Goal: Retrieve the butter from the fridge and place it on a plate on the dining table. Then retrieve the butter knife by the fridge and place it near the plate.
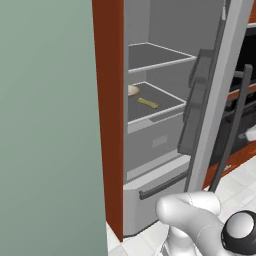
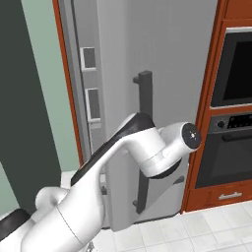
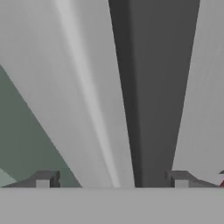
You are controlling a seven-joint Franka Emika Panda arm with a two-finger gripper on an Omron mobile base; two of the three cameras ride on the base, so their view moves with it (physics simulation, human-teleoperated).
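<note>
Our gripper has its two fingers spread wide apart, and nothing sits between them that they are pinching. Right in front of it we see a long dark bar, the handle of the fridge, running up between the two finger tips. We think the fingers stand open like this because we are done pulling on that bar and do not need to hold it. The fridge door is swung out, so we can look inside from the left base view. That is why the door stands where it does: it had to be out of the way for us to reach the food. The butter is a small pale yellow stick lying flat on the lower grey shelf, a little way back from the front edge. A round tan thing lies near it, further left, and the two do not touch. From the right base view our arm bends across the outside of the door, close to the handle. So the butter is on the other side of the door from our gripper, well apart from it. We think we will have to bring the hand around the door and into the fridge to get it.
</note>
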